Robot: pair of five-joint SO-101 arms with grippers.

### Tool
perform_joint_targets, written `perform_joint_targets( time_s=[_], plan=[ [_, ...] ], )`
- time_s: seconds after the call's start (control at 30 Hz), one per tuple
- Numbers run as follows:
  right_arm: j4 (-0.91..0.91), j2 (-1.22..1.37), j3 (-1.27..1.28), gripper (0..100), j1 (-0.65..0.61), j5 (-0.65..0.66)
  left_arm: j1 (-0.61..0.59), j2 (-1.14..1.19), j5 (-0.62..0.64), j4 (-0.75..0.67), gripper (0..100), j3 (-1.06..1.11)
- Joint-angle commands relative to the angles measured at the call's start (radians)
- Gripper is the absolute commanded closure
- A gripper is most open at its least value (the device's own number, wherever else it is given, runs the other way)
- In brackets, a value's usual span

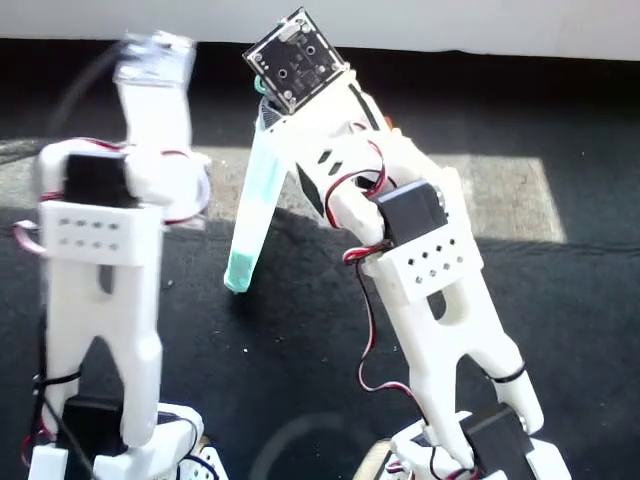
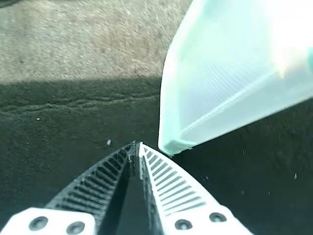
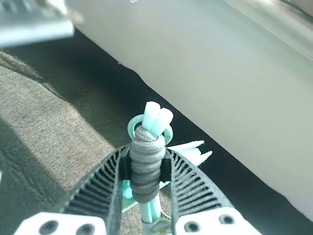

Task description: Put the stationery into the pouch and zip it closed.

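A translucent mint pouch [image 1: 250, 225] leans at a slant over the dark mat, its lower corner [image 2: 172, 145] down at the surface. In the right wrist view my right gripper [image 3: 146, 155] is shut on the grey braided cord [image 3: 145, 164] of the zip pull, with the mint zip ring [image 3: 131, 128] just beyond the fingertips. The right arm [image 1: 420, 250] holds the pouch's top end under its wrist camera. My left gripper [image 2: 135, 147] is shut with nothing in it, its tips high above the pouch's lower corner.
A dark mat [image 1: 300, 380] covers the near table, and a paler grey strip [image 1: 500, 195] runs across behind it. A white wall [image 3: 220, 73] closes the far side. The left arm [image 1: 100, 250] stands to the left of the pouch.
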Motion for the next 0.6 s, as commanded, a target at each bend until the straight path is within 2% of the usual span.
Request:
perform_joint_targets(
  time_s=[0.0, 0.1, 0.2, 0.37, 0.57],
  plan=[
    [-0.016, -0.013, -0.082, 99.2, 0.01, 0.017, 0.053, -0.035, -0.006, -0.054, 98, 0.061],
    [0.039, -0.008, -0.148, 99.2, 0.008, 0.055, 0.05, -0.033, -0.006, -0.114, 98, 0.108],
    [0.156, -0.007, -0.185, 99.2, 0.004, 0.207, 0.05, -0.033, -0.006, -0.16, 98, 0.156],
    [0.377, -0.007, -0.189, 99.2, 0.036, 0.39, 0.05, -0.033, -0.006, -0.239, 98, 0.252],
    [0.541, -0.007, -0.189, 99.2, 0.062, 0.493, 0.05, -0.033, -0.006, -0.333, 98, 0.357]
  ],
)
